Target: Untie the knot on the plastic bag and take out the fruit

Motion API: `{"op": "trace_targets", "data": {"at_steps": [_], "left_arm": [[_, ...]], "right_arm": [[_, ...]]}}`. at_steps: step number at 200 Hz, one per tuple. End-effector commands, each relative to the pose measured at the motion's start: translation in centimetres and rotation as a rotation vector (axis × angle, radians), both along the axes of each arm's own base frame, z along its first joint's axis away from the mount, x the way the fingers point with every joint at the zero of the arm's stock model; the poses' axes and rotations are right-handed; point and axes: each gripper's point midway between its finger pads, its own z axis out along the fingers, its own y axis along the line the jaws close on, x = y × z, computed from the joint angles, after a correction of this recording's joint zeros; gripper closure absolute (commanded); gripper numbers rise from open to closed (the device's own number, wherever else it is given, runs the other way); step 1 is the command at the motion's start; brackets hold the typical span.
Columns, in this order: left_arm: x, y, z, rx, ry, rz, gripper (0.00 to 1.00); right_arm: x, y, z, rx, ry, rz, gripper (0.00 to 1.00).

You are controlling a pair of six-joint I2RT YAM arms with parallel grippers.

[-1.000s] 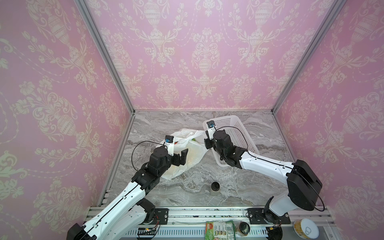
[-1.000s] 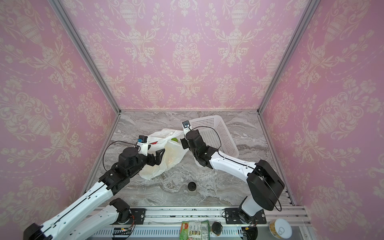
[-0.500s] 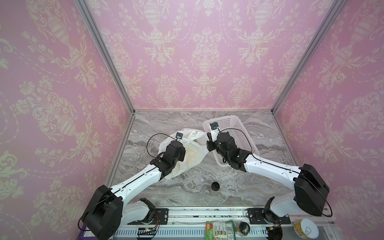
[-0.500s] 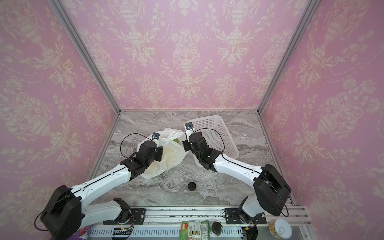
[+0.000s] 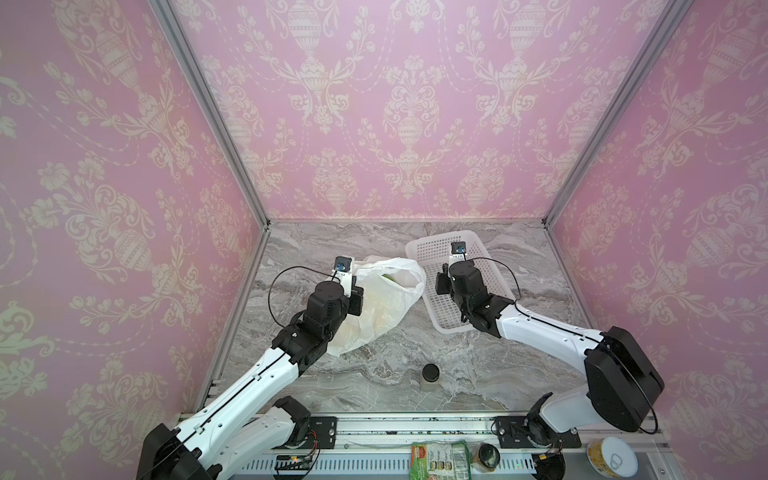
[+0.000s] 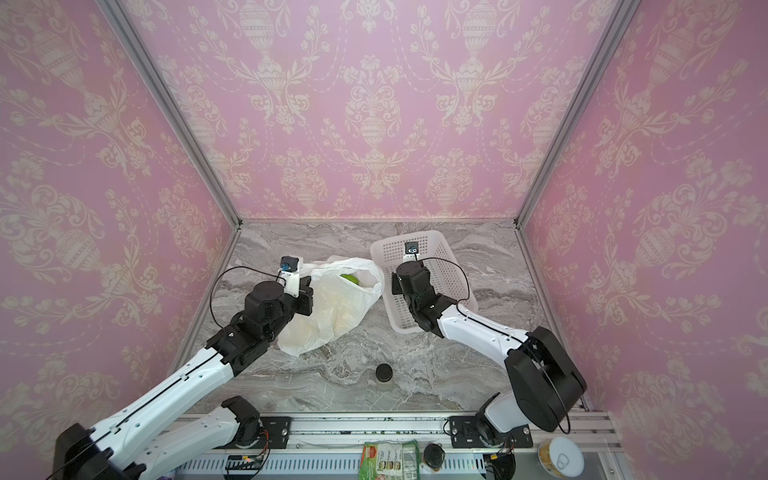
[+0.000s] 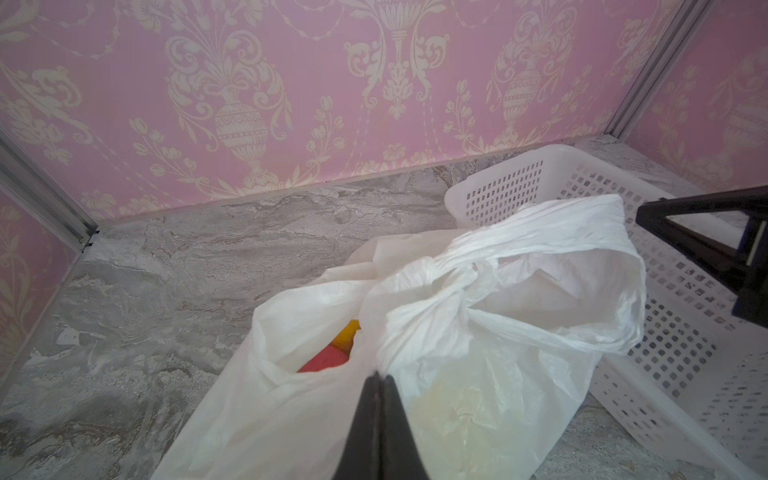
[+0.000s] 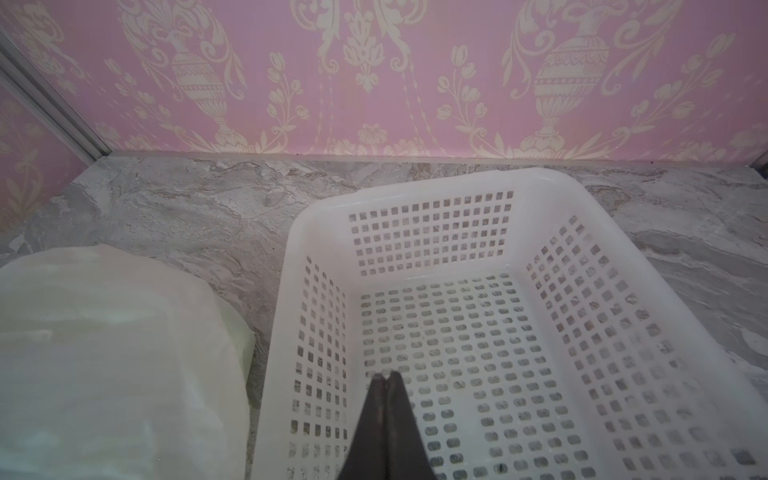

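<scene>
The white plastic bag (image 5: 386,307) (image 6: 340,307) lies left of the middle in both top views. In the left wrist view its handles bunch into the knot (image 7: 465,282), with a loop standing out beyond it. Fruit shows through the mouth: a red piece (image 7: 324,359), an orange-yellow one (image 7: 347,334), and a green one (image 5: 388,277) in a top view. My left gripper (image 7: 380,376) (image 5: 356,300) is shut on the bag's film at the mouth edge. My right gripper (image 8: 386,376) (image 5: 441,284) is shut and empty, hanging over the white basket (image 8: 415,183) beside the bag (image 8: 104,353).
The perforated basket (image 5: 482,237) (image 6: 432,239) stands at the back right, touching the bag. A small dark-lidded jar (image 5: 430,374) (image 6: 384,374) stands near the front. Pink walls close in three sides. A packet (image 5: 440,459) and a can (image 5: 611,457) lie on the front rail.
My left gripper reached forward onto the bag and went from open to shut on its film. The right gripper moved right, further over the basket, still shut.
</scene>
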Motion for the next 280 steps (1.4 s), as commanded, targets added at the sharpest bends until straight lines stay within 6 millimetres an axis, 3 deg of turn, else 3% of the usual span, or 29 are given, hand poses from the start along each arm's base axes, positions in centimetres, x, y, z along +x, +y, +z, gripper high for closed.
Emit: {"op": "trace_targets", "data": {"at_steps": [1, 35, 54, 68, 80, 102, 132, 147, 150, 161, 185, 191, 215, 226, 252, 269, 280], "left_arm": [[-0.3, 1.1, 1.1, -0.065, -0.005, 0.014, 1.0], [0.6, 4.0, 2.1, -0.181, -0.007, 0.073, 1.0], [1.0, 4.4, 2.5, -0.215, -0.012, 0.073, 1.0], [1.0, 4.3, 3.0, -0.232, -0.024, 0.058, 1.0], [1.0, 3.8, 3.4, -0.24, -0.03, 0.026, 1.0], [0.5, 1.1, 3.7, -0.262, -0.009, -0.128, 1.0], [0.2, -0.3, 3.8, -0.299, 0.007, -0.21, 1.0], [0.1, -0.3, 3.7, -0.294, 0.007, -0.209, 1.0], [0.2, -0.3, 5.1, -0.298, -0.019, -0.211, 1.0], [0.1, -0.2, 5.4, -0.297, -0.022, -0.21, 1.0], [-0.2, -0.3, 5.8, -0.302, -0.03, -0.218, 1.0], [-0.2, -0.3, 5.8, -0.303, -0.027, -0.221, 1.0], [-0.4, -0.4, 5.7, -0.304, -0.02, -0.224, 1.0], [-0.4, -0.2, 5.7, -0.303, -0.021, -0.216, 1.0], [-0.2, 0.6, 5.6, -0.283, -0.025, -0.168, 1.0], [-0.1, 2.0, 5.4, -0.266, -0.037, -0.093, 1.0], [0.0, 2.9, 5.3, -0.259, -0.047, -0.043, 1.0]], "right_arm": [[-0.3, -2.4, -0.1, 0.059, 0.008, -0.099, 1.0], [-0.7, -4.2, -0.3, 0.079, 0.002, -0.153, 1.0], [-1.1, -4.5, -0.3, 0.097, -0.021, -0.154, 1.0], [-1.1, -4.2, -0.1, 0.103, -0.033, -0.13, 1.0], [-1.1, -2.7, 0.7, 0.114, -0.053, -0.04, 1.0], [-2.3, 2.3, 3.6, 0.111, -0.143, 0.253, 0.55], [-5.0, 8.9, 7.1, -0.053, -0.247, 0.515, 0.12], [-5.4, 11.7, 7.5, -0.101, -0.235, 0.606, 0.03], [-5.2, 12.0, 7.4, -0.105, -0.228, 0.611, 0.02], [-4.1, 13.0, 7.1, -0.124, -0.195, 0.607, 0.0], [-0.7, 13.0, 5.1, -0.236, -0.132, 0.501, 0.0], [0.5, 13.3, 6.2, -0.246, -0.145, 0.473, 0.0], [2.8, 13.3, 5.4, -0.3, -0.104, 0.414, 0.11], [3.1, 13.5, 5.3, -0.3, -0.088, 0.42, 0.22], [2.9, 13.1, 5.5, -0.279, -0.098, 0.417, 0.61], [3.3, 11.5, 5.4, -0.272, -0.091, 0.355, 0.89], [3.5, 10.2, 5.4, -0.256, -0.078, 0.312, 0.98]]}}
